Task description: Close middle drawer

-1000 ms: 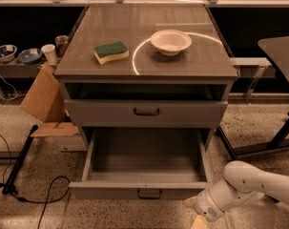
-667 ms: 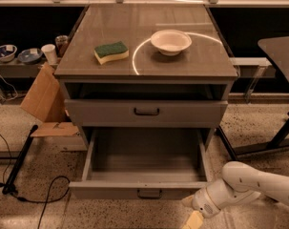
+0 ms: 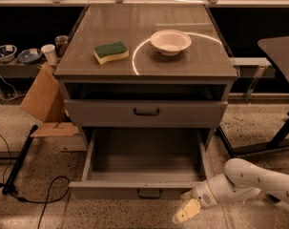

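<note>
The middle drawer [image 3: 144,159] is pulled far out of the grey cabinet. It is a deep, empty tray with a low flat front [image 3: 106,191] and a small dark handle [image 3: 149,193]. Above it the taller-fronted top drawer [image 3: 146,112] sits almost flush, with a dark gap over it. The lowest drawer is hidden. My gripper [image 3: 187,212] is low near the floor, in front of the right part of the open drawer's front. Its white arm [image 3: 256,180] comes in from the right. The gripper is close to the drawer front; I cannot tell whether it touches.
A green and yellow sponge [image 3: 111,52] and a white bowl [image 3: 170,41] sit on the cabinet top [image 3: 149,23]. Cardboard [image 3: 44,101] leans at the left, with cups and bowls [image 3: 29,55] behind. A black cable [image 3: 48,197] lies on the floor. A dark table leg [image 3: 282,132] stands right.
My gripper has moved a little to the left and slightly up, closer to the front of the open drawer. The drawer has not moved.
</note>
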`<state>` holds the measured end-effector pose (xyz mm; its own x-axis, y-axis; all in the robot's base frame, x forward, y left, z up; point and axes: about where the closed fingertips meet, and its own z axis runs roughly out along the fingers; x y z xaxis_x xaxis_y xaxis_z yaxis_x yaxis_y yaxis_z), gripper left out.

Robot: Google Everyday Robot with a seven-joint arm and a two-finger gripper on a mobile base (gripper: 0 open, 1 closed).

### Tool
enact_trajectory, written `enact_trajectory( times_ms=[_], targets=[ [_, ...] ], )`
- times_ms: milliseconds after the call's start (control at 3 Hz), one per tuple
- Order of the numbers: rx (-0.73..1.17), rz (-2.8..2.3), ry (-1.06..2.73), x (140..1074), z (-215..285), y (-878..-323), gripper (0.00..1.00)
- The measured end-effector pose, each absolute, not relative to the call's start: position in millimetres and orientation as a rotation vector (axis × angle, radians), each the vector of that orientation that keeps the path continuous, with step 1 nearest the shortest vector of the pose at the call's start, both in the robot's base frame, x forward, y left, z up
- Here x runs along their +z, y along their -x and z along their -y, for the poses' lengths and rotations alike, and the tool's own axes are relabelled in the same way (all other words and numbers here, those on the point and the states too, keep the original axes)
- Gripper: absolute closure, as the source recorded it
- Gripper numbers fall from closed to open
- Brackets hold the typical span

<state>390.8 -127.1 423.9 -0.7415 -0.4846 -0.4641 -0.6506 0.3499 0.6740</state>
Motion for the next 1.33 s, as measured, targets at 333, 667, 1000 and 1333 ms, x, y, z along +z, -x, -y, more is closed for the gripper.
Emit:
enact_trajectory(
  times_ms=[333, 667, 1000, 1333],
  targets=[
    [1.354, -2.405, 0.917, 435.6, 127.7, -408.0, 0.00],
    [1.357, -2.371, 0.841, 448.1, 127.2, -419.5, 0.00],
    [1.366, -2.344, 0.812, 456.6, 123.8, -426.9, 0.00],
    [1.387, -2.322, 0.797, 460.4, 118.4, -432.4, 0.00]
  ],
)
